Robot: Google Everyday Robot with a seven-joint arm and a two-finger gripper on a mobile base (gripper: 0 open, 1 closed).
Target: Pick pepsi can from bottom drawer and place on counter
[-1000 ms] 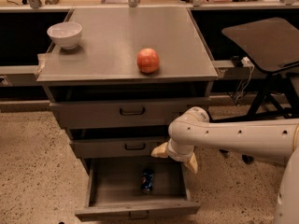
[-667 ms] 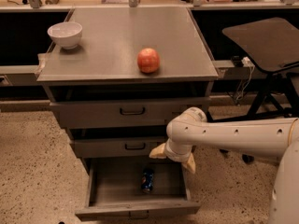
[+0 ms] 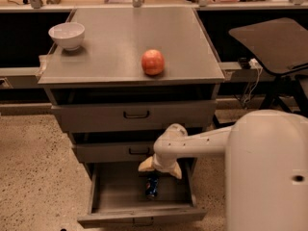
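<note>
Pincer (image 3: 160, 169) hovers spread above the small blue pepsi can (image 3: 152, 186).

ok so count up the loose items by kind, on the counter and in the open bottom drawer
white bowl: 1, on the counter
apple: 1, on the counter
pepsi can: 1, in the bottom drawer
total: 3
The gripper hangs open just above the pepsi can.
</note>
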